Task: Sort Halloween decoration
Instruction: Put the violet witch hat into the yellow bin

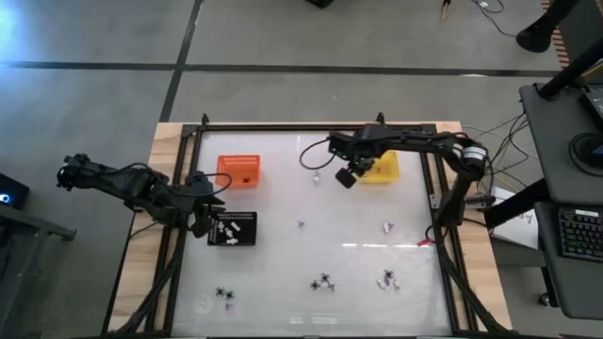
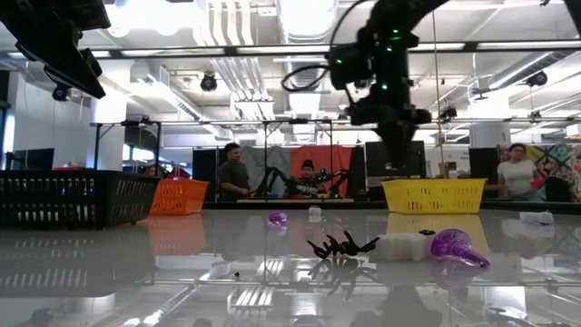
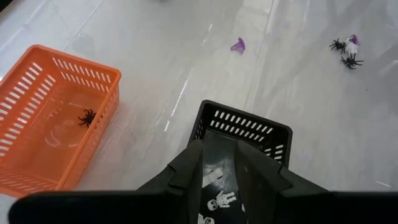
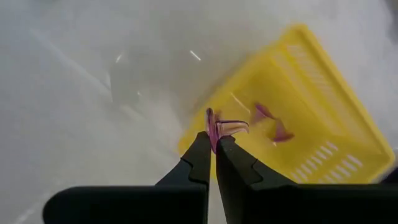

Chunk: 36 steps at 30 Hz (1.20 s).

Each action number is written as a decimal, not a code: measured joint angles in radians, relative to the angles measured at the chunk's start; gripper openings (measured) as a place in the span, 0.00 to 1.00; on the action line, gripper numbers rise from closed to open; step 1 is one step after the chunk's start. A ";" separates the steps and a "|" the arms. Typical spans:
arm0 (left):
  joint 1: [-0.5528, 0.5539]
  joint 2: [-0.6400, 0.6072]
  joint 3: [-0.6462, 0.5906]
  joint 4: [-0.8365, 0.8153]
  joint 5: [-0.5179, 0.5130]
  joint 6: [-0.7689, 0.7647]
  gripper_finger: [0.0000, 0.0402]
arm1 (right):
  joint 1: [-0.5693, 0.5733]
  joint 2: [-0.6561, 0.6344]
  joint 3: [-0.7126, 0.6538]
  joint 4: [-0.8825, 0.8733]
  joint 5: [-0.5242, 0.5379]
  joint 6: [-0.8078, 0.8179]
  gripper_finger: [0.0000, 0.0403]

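the bench [image 1: 283, 282] is a glossy white sheet in a dark frame on a pale wooden base, with grey floor around it. at bench height the room behind shows ceiling lights, racks and several people standing far back.

the halloween decoration is a scatter of tiny trinkets: black spiders [image 1: 324, 282] near the front edge, another spider cluster [image 1: 224, 295] at the front left, a purple-and-white piece [image 1: 386, 279] at the front right, and a small purple piece [image 1: 387, 226] mid-right. up close a black spider [image 2: 340, 246] lies beside a purple piece [image 2: 454, 247]. white skeleton figures [image 3: 221, 200] lie in the black tray [image 1: 233, 228]; one spider [image 3: 86, 116] lies in the orange tray [image 1: 239, 170]; two purple pieces [image 4: 270, 122] lie in the yellow tray [image 1: 381, 169].

the right claw [image 4: 212, 144] hangs above the near rim of the yellow tray, clenched on a purple trinket [image 4: 225, 127]. the left claw [image 3: 217, 163] hovers over the black tray, fingers parted, grasping nothing.

the middle of the bench is mostly bare; the trays sit along the back half, well apart from the front scatter.
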 joint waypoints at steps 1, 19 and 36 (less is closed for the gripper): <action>0.000 0.000 0.000 0.000 0.000 0.000 0.19 | -0.011 -0.019 -0.024 0.006 0.000 0.005 0.02; 0.000 0.007 0.000 0.058 -0.001 -0.109 0.19 | -0.154 -0.117 -0.257 0.069 -0.002 -0.033 0.02; 0.000 0.052 0.000 0.061 -0.001 -0.120 0.19 | -0.154 -0.118 -0.257 0.076 -0.003 -0.058 0.11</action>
